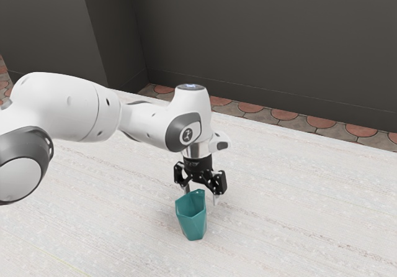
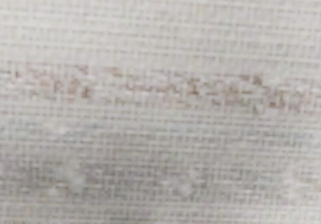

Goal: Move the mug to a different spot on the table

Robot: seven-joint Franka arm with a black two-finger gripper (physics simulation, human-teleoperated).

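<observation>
A teal, faceted mug (image 1: 191, 218) stands upright on the pale table (image 1: 298, 184), near the front middle of the exterior view. My black gripper (image 1: 200, 195) points straight down just above and slightly behind the mug's rim. Its fingers are spread apart. One fingertip (image 1: 215, 199) hangs free beside the mug's upper right edge, and the other is at the rim behind the mug's far side. The gripper is open and I see no two-sided hold on the mug. In the wrist view the pale woven table surface (image 2: 160, 103) lies close under the hand.
The table stretches wide to the exterior view's right and front. A floor of reddish tiles (image 1: 279, 112) runs along the table's far edge, with dark walls (image 1: 260, 35) behind it. My white arm (image 1: 74, 112) reaches in from the exterior view's left.
</observation>
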